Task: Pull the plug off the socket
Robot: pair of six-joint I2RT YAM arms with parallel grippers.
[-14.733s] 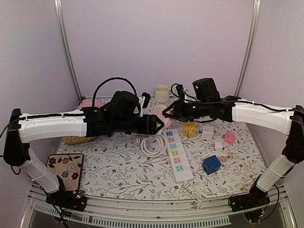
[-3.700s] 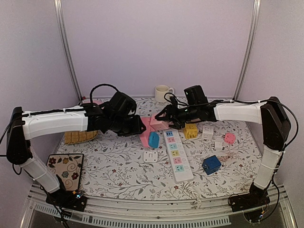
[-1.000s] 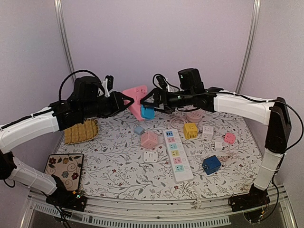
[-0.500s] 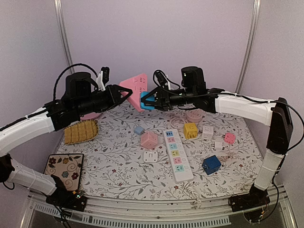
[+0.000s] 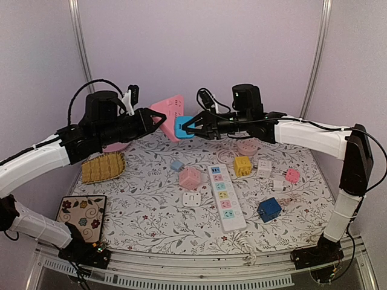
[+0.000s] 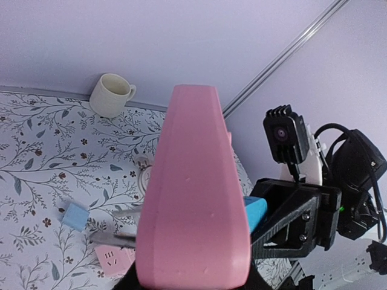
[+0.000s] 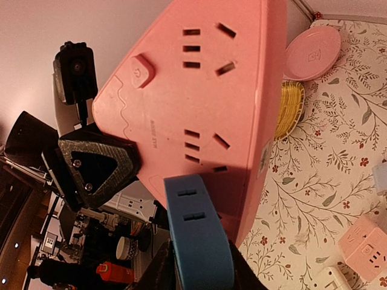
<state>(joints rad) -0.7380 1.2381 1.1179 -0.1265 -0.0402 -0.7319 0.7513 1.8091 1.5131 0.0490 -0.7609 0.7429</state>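
socket (image 5: 169,113) left of plug (image 5: 183,127), touching | both above table (image 5: 151,217) | power strip (image 5: 222,196) right of basket (image 5: 103,167)

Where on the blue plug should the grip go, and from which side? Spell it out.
On the blue plug, pinch the flat side faces of the part standing out of the pink socket, coming from the right in line with the pull. The left gripper holds the socket's other end, leaving that side free.

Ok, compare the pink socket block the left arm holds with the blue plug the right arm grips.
The pink socket block is large and triangular; the blue plug is small and boxy. The pink socket block shows many slot openings, the blue plug only two. Both are held above the table, touching.
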